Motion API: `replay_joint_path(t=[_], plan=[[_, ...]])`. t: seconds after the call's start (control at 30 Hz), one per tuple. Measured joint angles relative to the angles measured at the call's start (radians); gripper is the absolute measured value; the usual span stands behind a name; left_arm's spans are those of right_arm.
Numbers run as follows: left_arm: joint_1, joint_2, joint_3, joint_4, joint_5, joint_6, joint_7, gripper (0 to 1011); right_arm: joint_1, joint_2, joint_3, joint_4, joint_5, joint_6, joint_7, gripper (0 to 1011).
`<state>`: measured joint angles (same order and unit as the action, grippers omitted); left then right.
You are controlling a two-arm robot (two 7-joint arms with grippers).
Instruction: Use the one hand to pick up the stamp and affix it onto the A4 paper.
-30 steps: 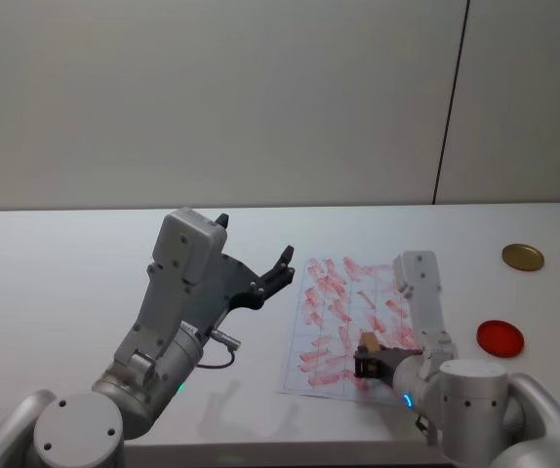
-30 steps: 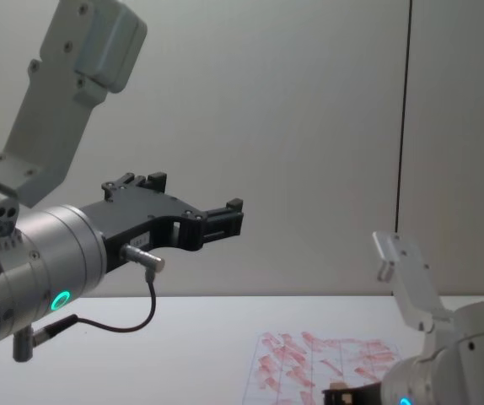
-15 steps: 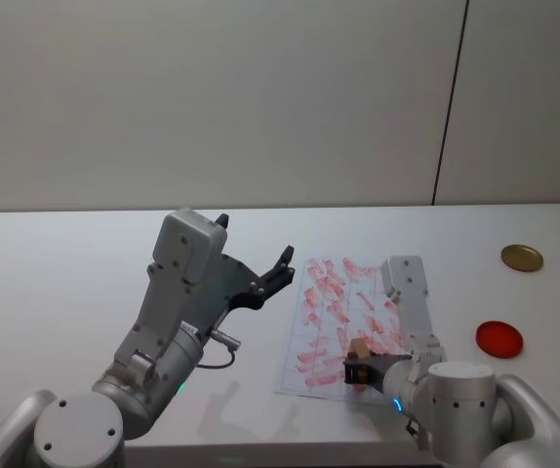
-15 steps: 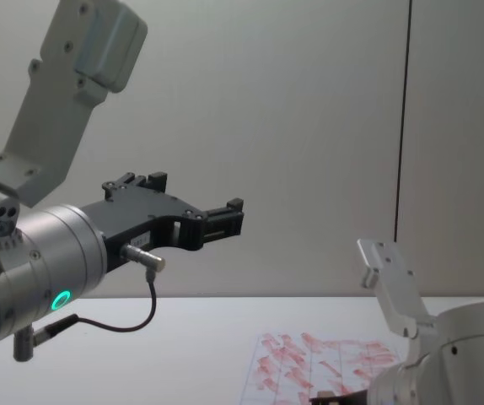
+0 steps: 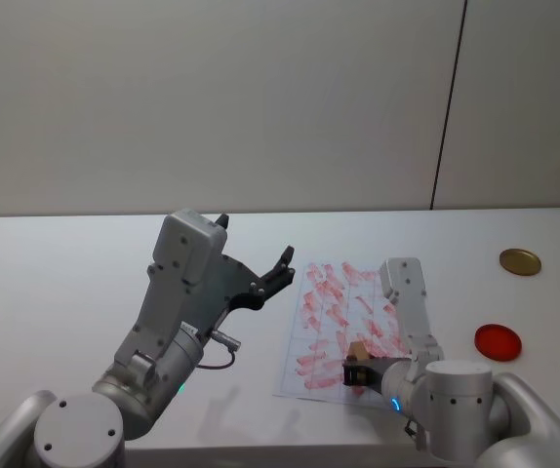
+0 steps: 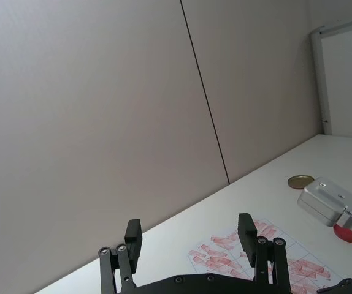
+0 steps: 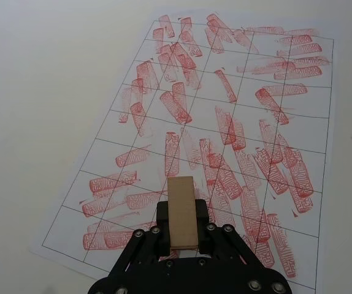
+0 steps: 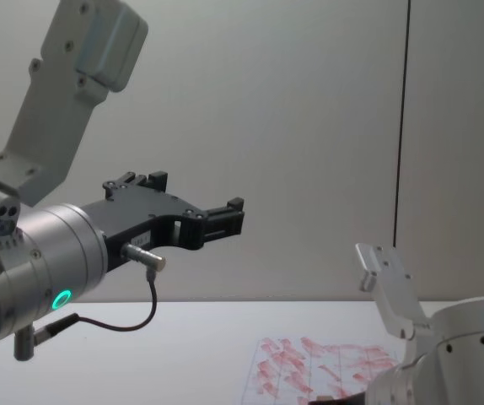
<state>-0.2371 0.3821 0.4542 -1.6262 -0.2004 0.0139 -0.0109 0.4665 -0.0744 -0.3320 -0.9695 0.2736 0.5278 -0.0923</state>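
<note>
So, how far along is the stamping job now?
Done: the stamp is picked up; the right gripper is shut on it. In hand: it holds the stamp at the near rows of the A4 paper, which already carries many red marks. Whether it touches the sheet I cannot tell. The left gripper hangs open above the table, beside the paper.

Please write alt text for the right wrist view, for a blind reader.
The right gripper grips the pale beige stamp; beneath it is the A4 paper, a gridded white sheet crowded with red stamp marks. The sheet lies on a white table.
</note>
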Motion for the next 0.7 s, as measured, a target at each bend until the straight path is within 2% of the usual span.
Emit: replay_joint_path(t=[0.7], plan=[[0.000, 0.000, 0.000, 0.000, 0.000, 0.000, 0.000, 993, 0.010, -0.005, 0.010, 0.026, -0.008, 0.008, -0.005, 220]])
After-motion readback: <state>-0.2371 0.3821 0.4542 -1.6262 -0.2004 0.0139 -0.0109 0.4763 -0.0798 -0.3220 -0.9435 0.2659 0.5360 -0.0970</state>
